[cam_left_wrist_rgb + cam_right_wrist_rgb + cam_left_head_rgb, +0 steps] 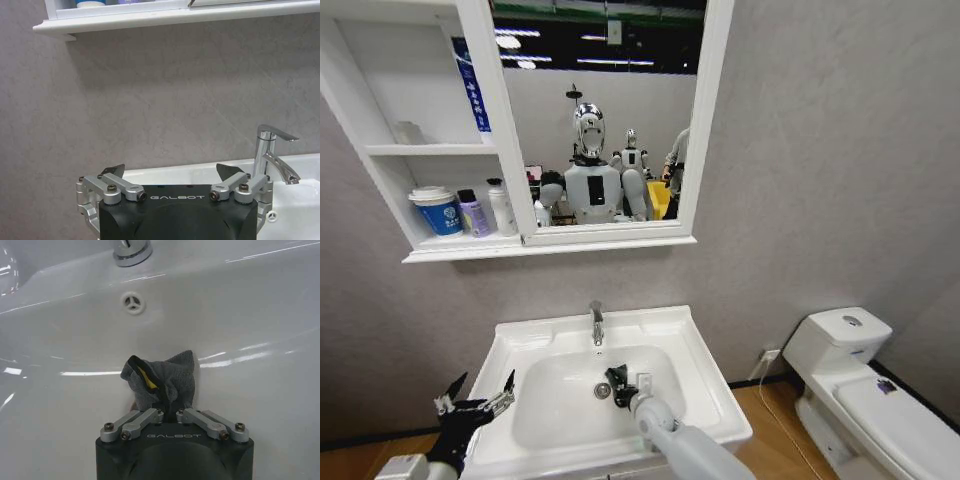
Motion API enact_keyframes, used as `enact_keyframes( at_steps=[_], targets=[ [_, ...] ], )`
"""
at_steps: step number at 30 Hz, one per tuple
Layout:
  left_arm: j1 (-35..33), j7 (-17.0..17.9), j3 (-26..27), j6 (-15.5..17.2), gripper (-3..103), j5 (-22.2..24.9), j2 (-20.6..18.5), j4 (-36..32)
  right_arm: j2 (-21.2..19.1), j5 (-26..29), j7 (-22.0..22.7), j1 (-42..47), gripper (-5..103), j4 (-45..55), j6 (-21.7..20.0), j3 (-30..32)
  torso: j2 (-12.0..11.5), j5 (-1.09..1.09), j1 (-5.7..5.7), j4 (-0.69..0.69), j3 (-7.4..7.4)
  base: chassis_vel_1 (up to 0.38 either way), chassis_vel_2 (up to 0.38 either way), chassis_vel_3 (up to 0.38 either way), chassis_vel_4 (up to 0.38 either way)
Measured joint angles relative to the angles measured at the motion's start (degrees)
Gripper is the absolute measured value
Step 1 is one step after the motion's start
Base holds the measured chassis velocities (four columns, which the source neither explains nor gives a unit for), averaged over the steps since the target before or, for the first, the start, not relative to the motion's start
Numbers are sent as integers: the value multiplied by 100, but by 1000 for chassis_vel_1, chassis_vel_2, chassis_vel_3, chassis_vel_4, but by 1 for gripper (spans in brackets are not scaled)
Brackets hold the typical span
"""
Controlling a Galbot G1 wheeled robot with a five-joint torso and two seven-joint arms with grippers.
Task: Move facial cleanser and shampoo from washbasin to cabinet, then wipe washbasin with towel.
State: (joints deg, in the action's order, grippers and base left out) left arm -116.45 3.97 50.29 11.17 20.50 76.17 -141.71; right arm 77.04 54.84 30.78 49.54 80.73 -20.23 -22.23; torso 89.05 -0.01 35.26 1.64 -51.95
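Now, line by line:

Right gripper [169, 412]: lower centre of the right wrist view, fingers drawn together and clamped on the towel [162, 377], down inside the bowl.
Towel: a bunched grey-black cloth with a yellow edge showing, pressed against the white inner wall of the washbasin [705, 345], sticking straight out ahead of the fingertips.
Key relation: the drain hole [133, 303] and the base of the tap [132, 250] lie beyond the towel, toward the upper middle of that frame (so unwiped ceramic lies ahead of the cloth and to either side). In my judgement any wiping stroke runs along the bowl wall, and the right arm alone is placed for it.
Left gripper [475, 398]: lower left of the head view, over the basin's left rim, fingers spread apart and holding nothing.
Cabinet [440, 150]: upper left of the head view; bottles and a cup stand on its lowest shelf.
Stage: bottle-moving looks done; wiping is in hand.
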Motion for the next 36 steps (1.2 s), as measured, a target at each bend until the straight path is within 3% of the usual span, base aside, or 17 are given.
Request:
enact_keyframes(
  at_steps=[14,21,24,28,36],
  targets=[
    [0,0,0,0,100,0,0,0,215,-59,-117,-72,5,338,-46,-58,0,1,0,0,1,0,0,0,0],
    [0,0,0,0,100,0,0,0,-181,-41,-192,168,5,254,-90,324,0,1,0,1,1,0,0,0,0],
    [0,0,0,0,100,0,0,0,-653,-55,-220,318,5,459,-113,616,0,2,0,1,1,0,0,0,0],
    [0,0,0,0,100,0,0,0,-891,-27,-266,343,5,573,-116,753,1,0,-1,3,1,0,0,0,0],
    [0,0,0,0,100,0,0,0,-265,-17,-294,153,5,274,-101,468,0,1,0,-1,1,0,0,0,0]
  ],
)
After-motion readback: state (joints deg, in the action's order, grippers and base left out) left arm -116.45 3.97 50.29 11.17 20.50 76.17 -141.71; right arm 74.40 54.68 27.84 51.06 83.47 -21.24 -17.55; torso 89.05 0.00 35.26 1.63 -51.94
